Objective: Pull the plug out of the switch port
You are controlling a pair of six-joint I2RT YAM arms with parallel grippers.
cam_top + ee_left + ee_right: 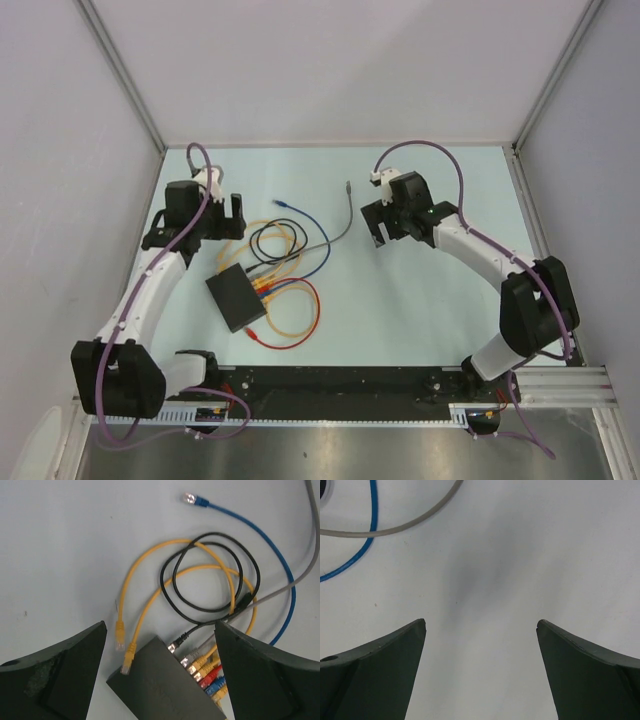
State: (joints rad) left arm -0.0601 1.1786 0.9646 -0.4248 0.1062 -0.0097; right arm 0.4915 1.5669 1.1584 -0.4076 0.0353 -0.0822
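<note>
The switch [238, 297] is a flat black box lying left of centre on the pale table. In the left wrist view the switch [160, 682] shows a row of plugs in its sockets: black [176, 645], grey [188, 658], two yellow, red [209, 673], blue [216, 684] and one more yellow. My left gripper [226, 212] is open and empty, hovering behind the switch; in its wrist view the gripper [160, 625] frames the switch's far corner. My right gripper [374, 224] is open and empty over bare table to the right, also seen in its wrist view [481, 622].
Two loose yellow plugs [120, 639] lie by the switch's left corner. Looped yellow, black and red cables [300, 322] spread around the switch. A blue cable's free end [280, 203] and a grey cable's free end [347, 185] lie further back. Walls enclose the table.
</note>
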